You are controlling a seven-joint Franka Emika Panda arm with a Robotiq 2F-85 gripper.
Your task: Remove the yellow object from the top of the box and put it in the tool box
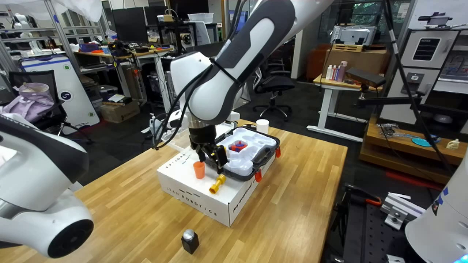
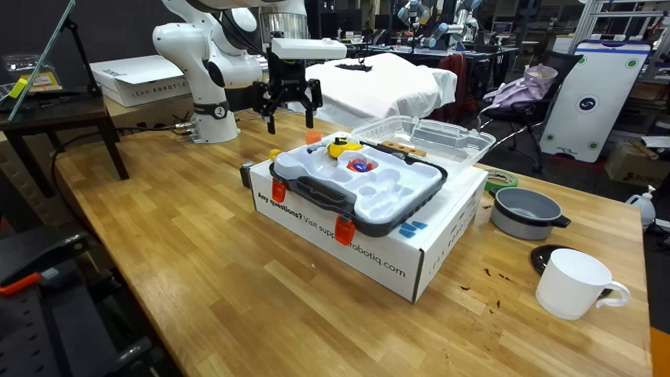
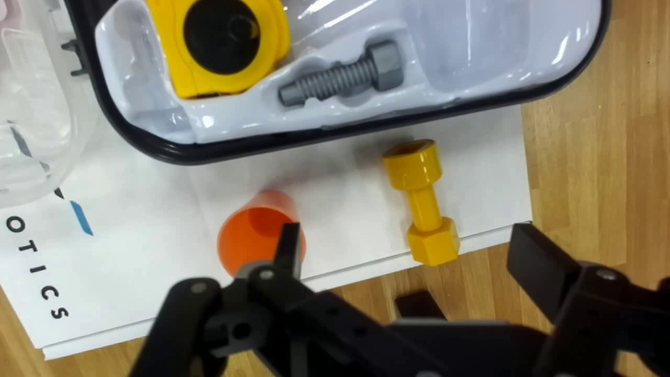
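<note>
My gripper (image 2: pixel 290 124) is black and angular, its jaws spread wide apart and gripping nothing. In the wrist view, framed between my fingertips, a glossy yellow plastic piece (image 3: pixel 424 207) lies on the white cardboard carton (image 3: pixel 172 225): a thin shank joining a round hollow head to a six-sided one near the carton's edge. Just short of nine o'clock from it stands a smooth, tapered orange cup (image 3: pixel 238 241).

At eleven o'clock from the piece sits the dark-framed plastic tool box (image 3: pixel 324 135), its clear lid (image 2: pixel 453 139) open. Its shiny white moulded tray (image 3: pixel 246 120) carries a yellow tape measure (image 3: pixel 225 47) with a black disc, a ribbed grey bolt (image 3: pixel 340 78) between three and four o'clock of that, and a red-and-blue thing (image 2: pixel 359 165), too small to make out.

In the wrist view the tool box runs off at twelve o'clock, and one of my fingers covers part of the cup. In an exterior view, only an end of the yellow piece shows past the tool box.
</note>
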